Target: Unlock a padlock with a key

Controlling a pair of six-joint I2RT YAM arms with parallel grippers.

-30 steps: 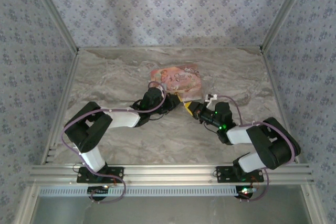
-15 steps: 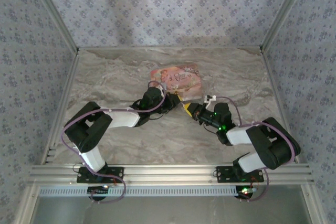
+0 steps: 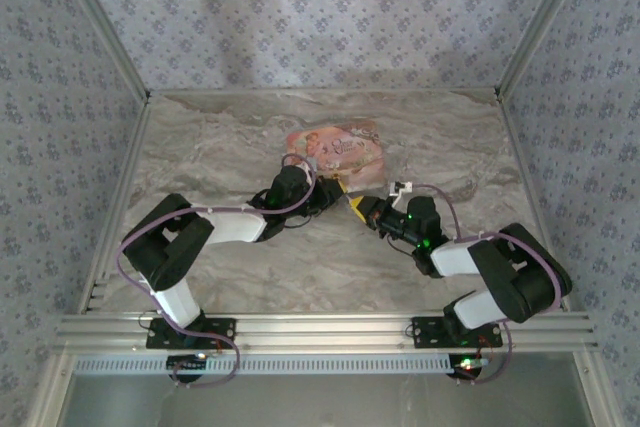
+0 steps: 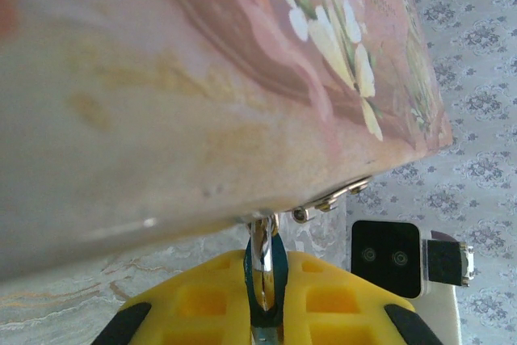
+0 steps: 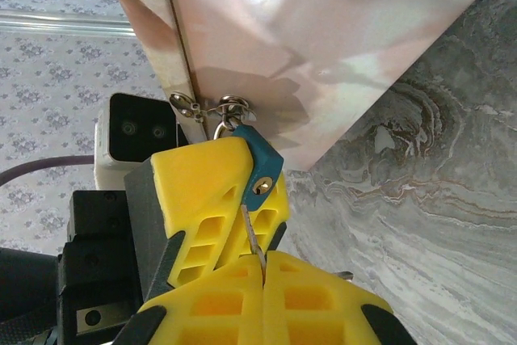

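The tiny blue padlock [image 5: 261,162] hangs by its silvery shackle [image 4: 260,246] from the hasp of the pink picture-printed tin [image 3: 336,151]. My left gripper [image 4: 265,300] is shut on the padlock [image 4: 275,268], its yellow fingers [image 5: 203,186] clamped on both sides of the blue body. The brass keyhole [image 5: 258,187] faces my right gripper [image 5: 263,268], which is shut on the thin metal key [image 5: 254,234]. The key's tip touches the padlock's end just beside the keyhole. From above, the left gripper [image 3: 333,193] and the right gripper [image 3: 363,210] meet at the middle of the tin's near edge.
The tin stands on the marble table [image 3: 220,137], with free room to the left, right and front. Patterned walls and metal posts [image 3: 527,37] close in the table. The right wrist camera block [image 4: 386,258] sits close to the left fingers.
My right gripper has stayed still, holding the key at the padlock. The left arm and the tin have hardly moved.
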